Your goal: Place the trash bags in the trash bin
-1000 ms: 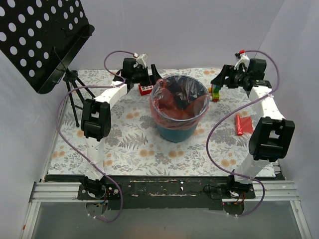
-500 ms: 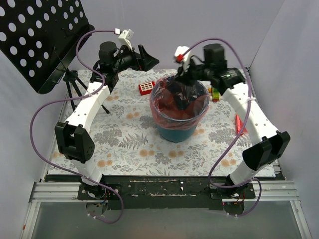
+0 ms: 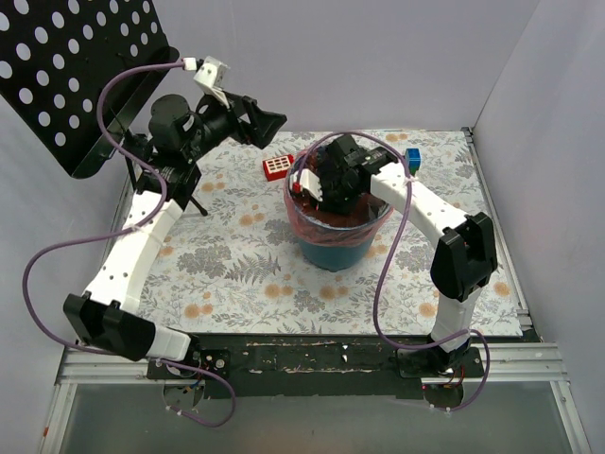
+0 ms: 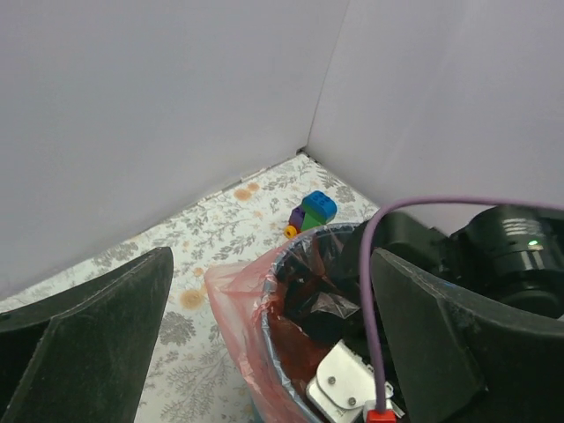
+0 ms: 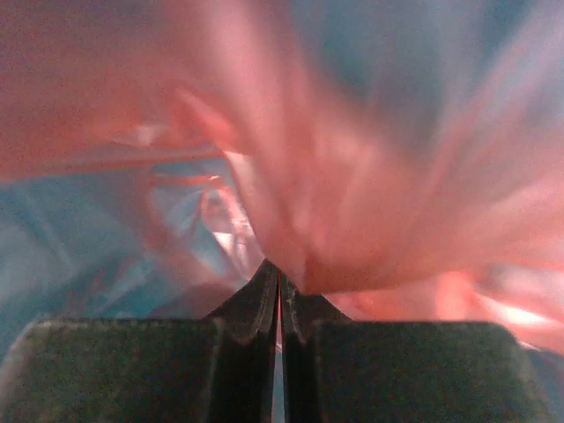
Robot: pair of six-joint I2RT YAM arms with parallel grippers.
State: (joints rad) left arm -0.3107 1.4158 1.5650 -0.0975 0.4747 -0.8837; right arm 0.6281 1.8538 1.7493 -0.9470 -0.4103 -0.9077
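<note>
Close to the front, the flowery table (image 3: 246, 274) has nothing on it but the two arms. In the middle stands the trash bin (image 3: 336, 251), round and blue-green. A thin pink trash bag (image 3: 301, 219) is sitting in it, and its shiny film folds out over the rim. The right arm bends over the bin and dips down inside. Its right gripper (image 5: 279, 275) is squeezed tight. A thin red line shows between the two fingers, and pink film bunches up right at the tips, so it looks like it is pinching a fold of the bag. The picture there is blurry, so I cannot say how much film it has. I think the step now is getting the bag down into the bin. Next, I think the pincer has to let go low down and come straight up, so the floppy film does not come out with it or tip the bin. A bit farther back on the left, the left gripper (image 4: 270, 252) hangs in the air, wide open, holding nothing and pointing about level to the right. Behind the bin lies a small red block (image 3: 275, 167), and some colored blocks (image 3: 412, 158) sit near the back wall. A black stand with holes (image 3: 66, 76) is in the far left corner.
</note>
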